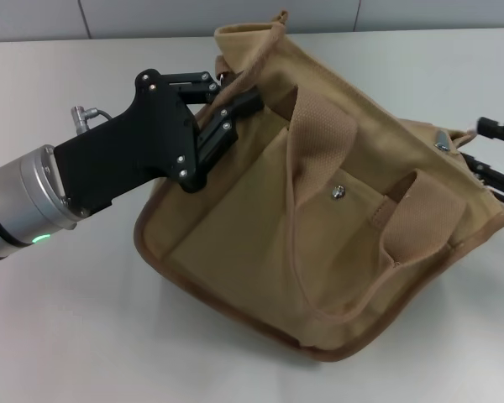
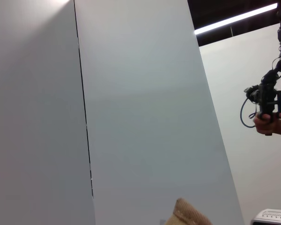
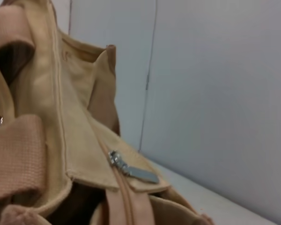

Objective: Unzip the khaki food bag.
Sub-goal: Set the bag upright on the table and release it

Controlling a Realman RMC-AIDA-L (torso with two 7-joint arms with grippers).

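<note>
The khaki food bag (image 1: pixel 319 227) lies tipped on the table (image 1: pixel 67 319), the left gripper (image 1: pixel 235 105) pinching its top corner, while the right gripper (image 1: pixel 500 164) sits spread just beside the zipper pull (image 1: pixel 442 140) at the other end

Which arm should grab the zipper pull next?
Right. The right gripper sits beside the silver metal zipper pull at the tan canvas bag's end; the left gripper already grips the opposite top edge.
</note>
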